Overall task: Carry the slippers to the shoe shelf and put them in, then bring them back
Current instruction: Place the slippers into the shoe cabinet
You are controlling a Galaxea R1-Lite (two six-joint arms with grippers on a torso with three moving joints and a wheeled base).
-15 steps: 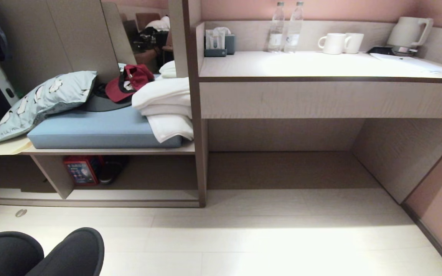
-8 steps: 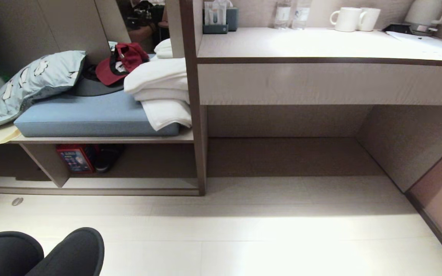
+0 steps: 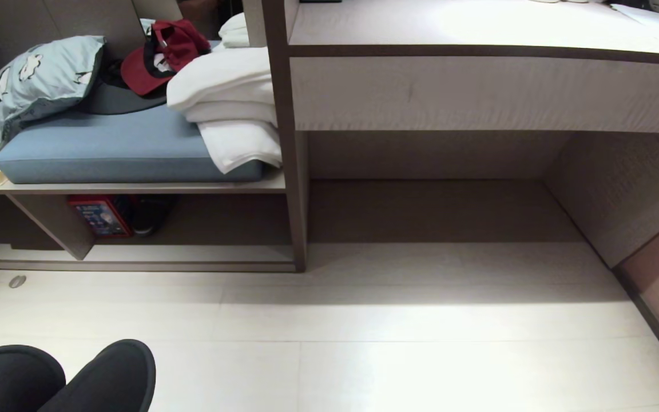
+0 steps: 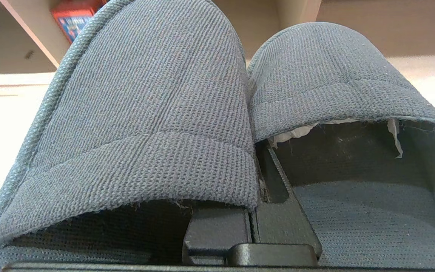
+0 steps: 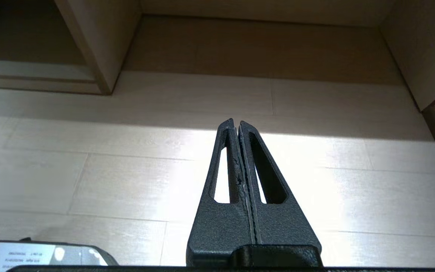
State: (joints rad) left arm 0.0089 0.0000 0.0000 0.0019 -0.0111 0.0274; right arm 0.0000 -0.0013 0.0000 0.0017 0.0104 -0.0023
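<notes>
**Two soft slippers, one pinch between them**

Both slippers (image 4: 202,113) sit side by side on the left tool (image 4: 254,226), whose fingers are pressed together on the two inner edges where the shoes meet. In the head view their rounded toes (image 3: 60,377) show at the lower left, above the pale floor (image 3: 421,320) and well short of the shoe shelf (image 3: 192,252), the low cubby under the blue cushion (image 3: 112,149). A red box (image 3: 98,214) and a dark shoe stand at the left part of that cubby; the part to the right of them looks free.

The slippers look light, limp and thin-soled, knitted fabric with a paper lining showing in one. Judged from that, they will sag and may swing or slip out of a narrow pinch, so the doubled inner walls near the openings are the sensible place to hold: there both come along together.

The right tool (image 5: 237,124) has its fingers closed on nothing, and points over the floor towards the recess under the table (image 3: 478,91).
</notes>
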